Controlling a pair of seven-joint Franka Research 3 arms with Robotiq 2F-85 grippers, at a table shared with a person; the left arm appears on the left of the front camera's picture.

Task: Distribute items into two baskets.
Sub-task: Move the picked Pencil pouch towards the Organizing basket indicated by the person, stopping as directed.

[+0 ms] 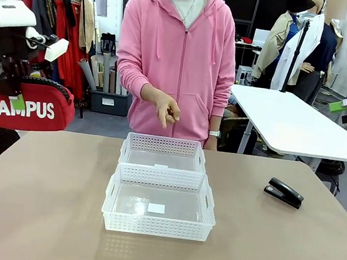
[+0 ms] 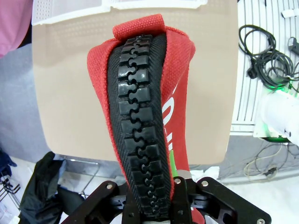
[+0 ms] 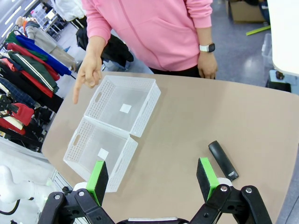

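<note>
Red pouch (image 1: 22, 108) reads "CAMPUS" in white; my left gripper (image 2: 150, 198) pinches it aloft; my right gripper (image 3: 152, 176) gapes wide.

The pouch (image 2: 187, 65) is coarse woven cloth, its zip (image 2: 140, 121) matt black plastic. The baskets (image 1: 156, 225) are smooth white plastic; at their three o'clock, the stapler (image 1: 284, 192) looks glossy black. The surface (image 1: 40, 202) is matt tan.

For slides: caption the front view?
Left claw holds red pouch aloft; person points toward two baskets; stapler lies nearby.
</note>
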